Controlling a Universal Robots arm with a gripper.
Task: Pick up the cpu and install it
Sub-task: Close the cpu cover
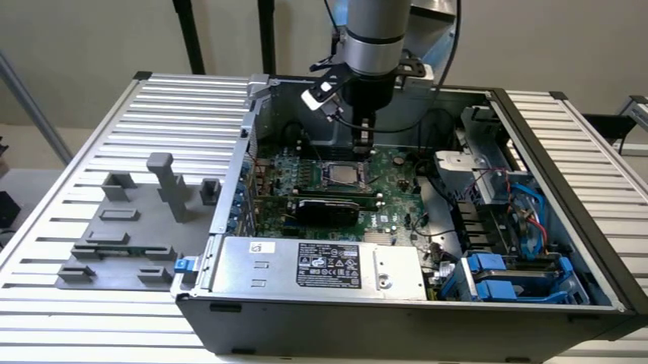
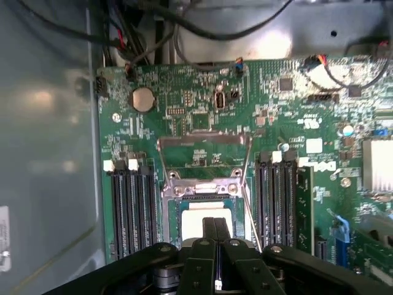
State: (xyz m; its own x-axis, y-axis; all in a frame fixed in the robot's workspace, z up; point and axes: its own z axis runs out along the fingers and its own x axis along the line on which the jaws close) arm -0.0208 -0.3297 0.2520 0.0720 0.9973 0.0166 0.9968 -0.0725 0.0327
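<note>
- CPU (image 1: 345, 176) lies flat in the black socket (image 1: 326, 180) near the middle of the motherboard (image 1: 397, 206), inside the open computer case (image 1: 405, 312).
- In the wrist view the CPU (image 2: 195, 220) appears square to the socket frame (image 2: 184, 192), between the two banks of memory slots (image 2: 129, 203). That is probably why it sits so level, with its rim inside the frame.
- It looks like a small flat square with a pale silvery top and a thin darker edge.
- A metal plate (image 2: 202, 140) stands tilted back above the socket, apparently the retention plate swung open. This leaves the socket reachable from above.
- The gripper (image 1: 365, 142) hangs straight down over the socket, just above the chip, so it has a vertical line onto it.
- In the wrist view the gripper (image 2: 215, 221) has its two fingers pressed together with no gap and their tips over the chip's top.
- Nothing appears to be clamped between the fingers, though whether the tips touch the chip is hard to judge from this angle.
- On the exterior view's left, the grey tray (image 1: 121, 243) sits on the ribbed table (image 1: 182, 106), right beside the case.
</note>
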